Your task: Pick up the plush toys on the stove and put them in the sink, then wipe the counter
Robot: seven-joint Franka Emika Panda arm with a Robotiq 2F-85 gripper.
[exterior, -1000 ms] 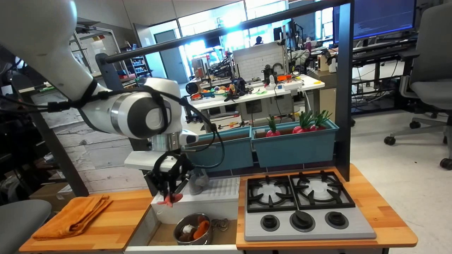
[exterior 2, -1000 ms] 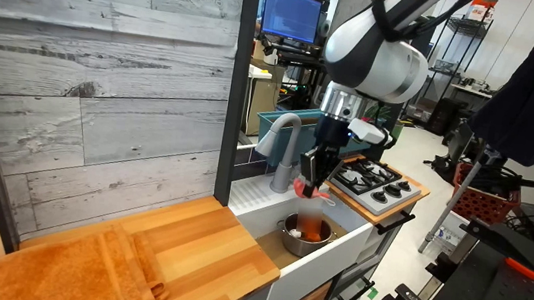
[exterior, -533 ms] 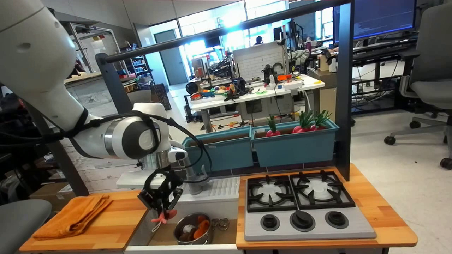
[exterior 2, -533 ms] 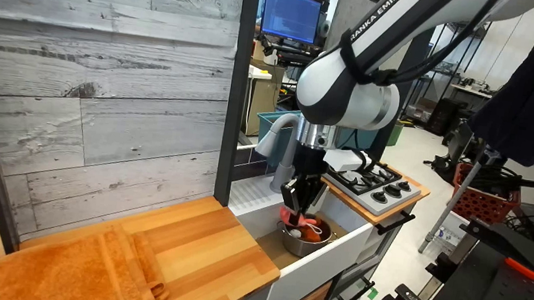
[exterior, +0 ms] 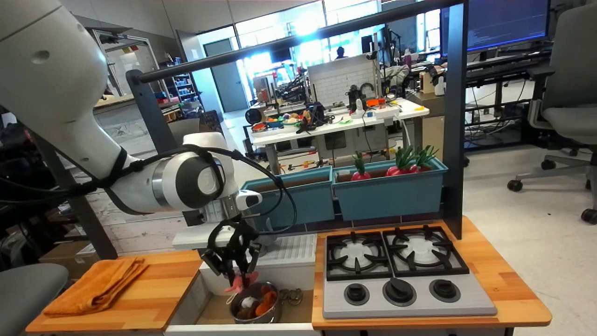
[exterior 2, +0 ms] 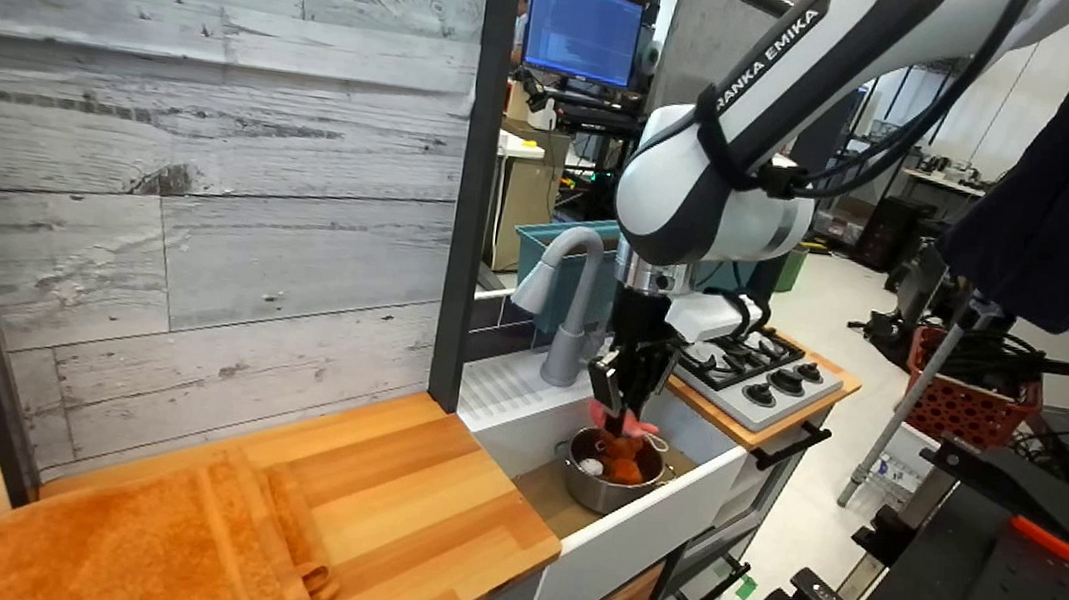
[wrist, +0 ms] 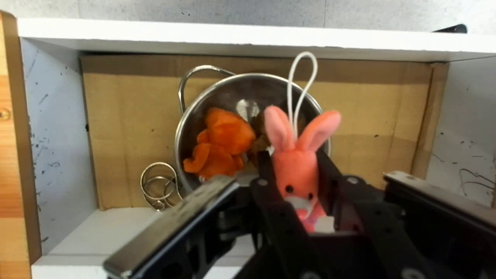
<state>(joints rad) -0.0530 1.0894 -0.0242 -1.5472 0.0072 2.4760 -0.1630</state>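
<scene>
My gripper (exterior: pixel 239 283) is opening around a pink-red plush bunny (wrist: pixel 296 170) with a white loop. The bunny also shows in an exterior view (exterior 2: pixel 637 430). It is just above the metal bowl (exterior 2: pixel 598 493), over its right part in the wrist view (wrist: pixel 248 76). An orange plush toy (wrist: pixel 228 133) and a brown one (wrist: pixel 257 144), partly hidden behind the bunny, lie in the bowl. The bowl stands in the sink (exterior: pixel 287 274). The stove (exterior: pixel 368 305) shows dark grates. The wooden counter (exterior: pixel 172 284) lies left of the sink in an exterior view.
A folded orange cloth (exterior: pixel 93 289) lies on the counter. The grey faucet (exterior 2: pixel 570 344) stands behind the sink, close to the arm. Metal rings (wrist: pixel 159 186) lie beside the bowl. Teal bins (exterior: pixel 387 200) hang behind, one holding toy radishes.
The gripper first went down and away from the bowl, then moved back across and slightly up, so the bunny is now over the bowl. The bunny stays between its fingers throughout.
</scene>
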